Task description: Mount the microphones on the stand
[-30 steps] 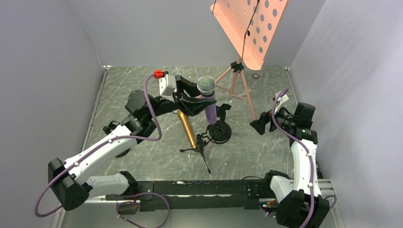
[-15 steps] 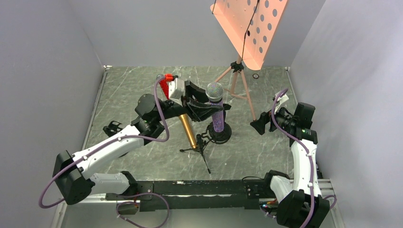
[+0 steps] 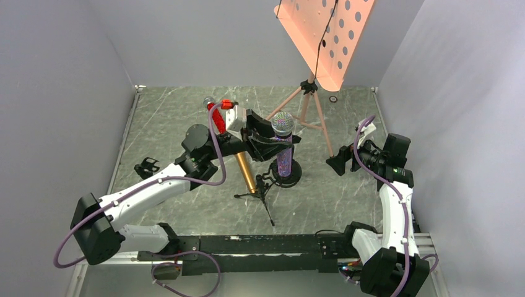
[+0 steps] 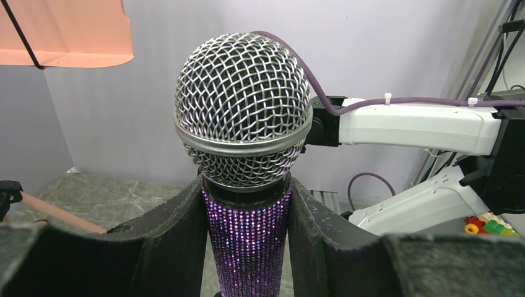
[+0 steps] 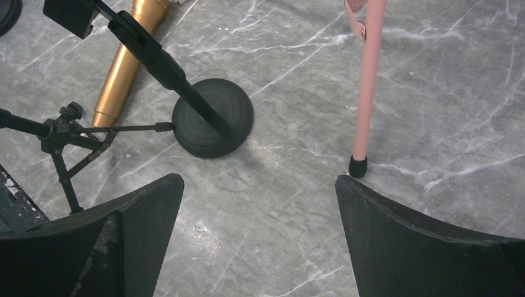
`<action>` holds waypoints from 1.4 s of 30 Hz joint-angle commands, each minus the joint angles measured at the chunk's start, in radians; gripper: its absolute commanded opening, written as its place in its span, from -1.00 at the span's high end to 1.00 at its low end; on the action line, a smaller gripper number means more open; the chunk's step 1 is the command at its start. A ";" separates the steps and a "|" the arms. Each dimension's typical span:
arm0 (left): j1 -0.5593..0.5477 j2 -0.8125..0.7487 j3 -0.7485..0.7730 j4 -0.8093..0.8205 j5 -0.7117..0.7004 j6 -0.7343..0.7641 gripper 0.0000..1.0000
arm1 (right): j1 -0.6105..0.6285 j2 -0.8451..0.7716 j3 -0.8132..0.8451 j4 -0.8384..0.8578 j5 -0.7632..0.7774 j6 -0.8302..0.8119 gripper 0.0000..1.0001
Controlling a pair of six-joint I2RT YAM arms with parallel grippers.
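Swinging rightward and lower over the last second, the left hand [image 3: 274,142] is now holding the purple microphone [image 3: 283,124] upright at the centre of the overhead frame; earlier it was carrying it tilted and further left. The hand is staying clamped on the glittery body just under the mesh head. The microphone's lower end is hanging directly over the round-base stand [image 3: 286,176], though whether it is seated there cannot be told. Just left of it, the gold microphone [image 3: 244,169] is lying on the surface [image 3: 161,111], its near end touching the small tripod stand [image 3: 264,189]. The red microphone [image 3: 214,116] is showing at upper left of centre, partly hidden behind the left wrist. At the right of the frame, the right hand [image 3: 334,164] is hovering with its fingers apart, gripping nothing and unmoved since the earlier frames. The music stand [image 3: 325,37] is filling the top of the frame.

In the left wrist view, the two dark fingers [image 4: 179,238] are pressing on either side of the purple body, with the silver head rising above them at centre frame. The right arm [image 4: 415,124] is crossing the right side behind it.

In the right wrist view, the spread fingers [image 5: 427,247] are framing the bottom corners with bare surface between them. The round base is sitting left of centre, the gold microphone and the tripod are lying at upper left, and a pink leg [image 5: 369,86] of the music stand is standing at upper right.
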 commanded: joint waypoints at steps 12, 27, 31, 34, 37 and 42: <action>-0.007 0.020 0.031 -0.004 -0.046 0.099 1.00 | 0.005 -0.010 0.009 0.032 -0.005 -0.022 -0.99; -0.007 0.046 -0.008 -0.056 -0.001 0.164 1.00 | 0.005 -0.008 0.008 0.030 -0.008 -0.024 -0.99; -0.006 0.046 -0.010 -0.113 0.027 0.188 1.00 | 0.005 -0.006 0.008 0.030 -0.008 -0.023 -0.99; -0.007 0.040 -0.012 -0.145 0.038 0.204 1.00 | 0.005 -0.005 0.008 0.032 -0.008 -0.023 -0.99; -0.007 0.037 -0.009 -0.185 0.053 0.222 1.00 | 0.006 -0.003 0.007 0.033 -0.008 -0.023 -0.99; -0.006 0.030 0.004 -0.286 0.068 0.263 1.00 | 0.005 0.001 0.007 0.033 -0.008 -0.021 -0.99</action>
